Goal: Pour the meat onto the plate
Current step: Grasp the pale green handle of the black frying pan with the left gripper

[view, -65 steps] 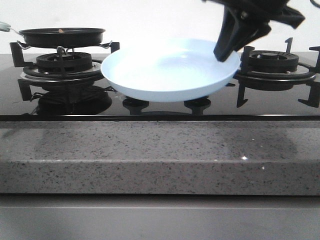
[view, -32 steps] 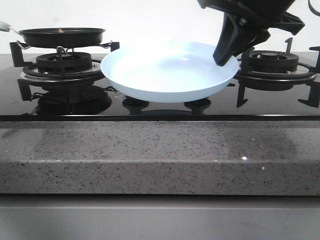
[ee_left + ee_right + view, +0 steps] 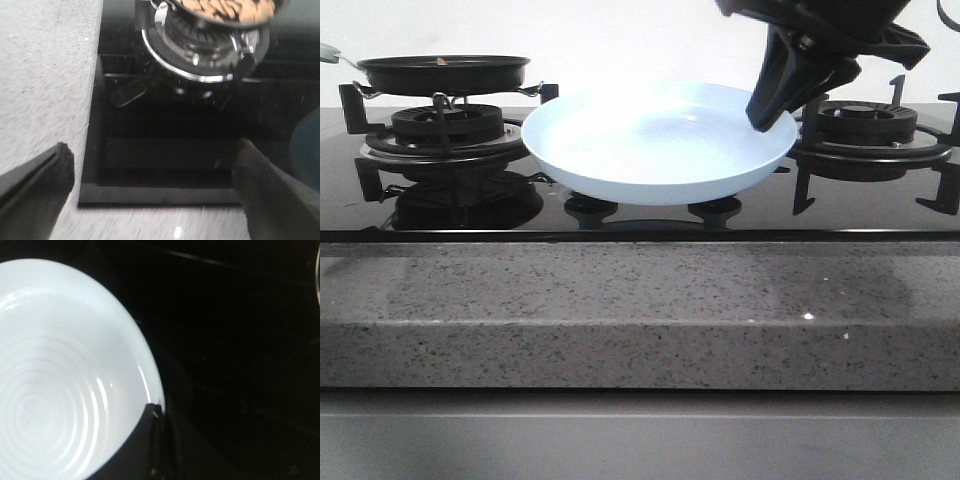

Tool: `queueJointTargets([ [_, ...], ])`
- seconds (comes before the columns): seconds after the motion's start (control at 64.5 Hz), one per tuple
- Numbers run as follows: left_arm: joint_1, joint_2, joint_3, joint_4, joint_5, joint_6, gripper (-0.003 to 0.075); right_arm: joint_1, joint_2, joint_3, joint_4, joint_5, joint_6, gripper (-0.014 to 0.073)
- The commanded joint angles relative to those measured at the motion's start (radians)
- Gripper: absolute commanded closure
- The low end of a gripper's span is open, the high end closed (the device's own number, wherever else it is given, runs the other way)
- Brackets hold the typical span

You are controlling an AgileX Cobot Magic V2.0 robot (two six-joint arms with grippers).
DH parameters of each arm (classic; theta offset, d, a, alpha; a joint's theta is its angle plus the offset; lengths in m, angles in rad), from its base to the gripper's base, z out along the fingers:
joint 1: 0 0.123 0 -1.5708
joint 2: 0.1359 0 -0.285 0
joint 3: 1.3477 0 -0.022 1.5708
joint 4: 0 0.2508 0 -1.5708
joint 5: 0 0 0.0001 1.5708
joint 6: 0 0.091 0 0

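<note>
The pale blue plate point(image 3: 655, 145) is over the middle of the hob, between the two burners; I cannot tell whether it touches the glass. My right gripper point(image 3: 770, 115) is shut on its right rim, one finger inside the rim; the right wrist view shows the plate point(image 3: 60, 375) and the gripper point(image 3: 156, 412) on its edge. The plate is empty. The meat point(image 3: 225, 7) lies in the black frying pan point(image 3: 443, 72) on the left burner. My left gripper point(image 3: 154, 150) is open and empty over the hob's front left corner, short of the pan.
The black glass hob point(image 3: 880, 215) has a bare right burner with pan supports point(image 3: 868, 125). Two knobs point(image 3: 590, 207) sit under the plate. A speckled grey stone counter point(image 3: 640, 310) runs along the front, also in the left wrist view point(image 3: 45, 75).
My right gripper with the plate has held still. The pan has not moved.
</note>
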Motion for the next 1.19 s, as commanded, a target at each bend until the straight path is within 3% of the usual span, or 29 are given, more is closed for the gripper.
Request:
queueJointTargets([
  [0.0, 0.080, 0.051, -0.060, -0.187, -0.045, 0.124, 0.0090, -0.001, -0.050, -0.023, 0.015, -0.045, -0.010, 0.0707],
  [0.201, 0.257, 0.187, -0.115, -0.587, 0.011, 0.353, 0.0093, -0.001, -0.050, -0.023, 0.015, -0.045, -0.010, 0.0707],
  [0.403, 0.315, 0.332, -0.162, -0.904, 0.056, 0.498, 0.0093, -0.001, -0.050, -0.023, 0.015, -0.045, -0.010, 0.0707],
  [0.945, 0.309, 0.690, -0.338, -1.227, 0.164, 0.546, 0.0102, -0.001, -0.050, -0.023, 0.015, -0.045, -0.010, 0.0707],
  [1.178, 0.258, 0.757, -0.387, -1.259, 0.185, 0.548, 0.0104, -0.001, -0.050, -0.023, 0.015, -0.044, -0.010, 0.0707],
])
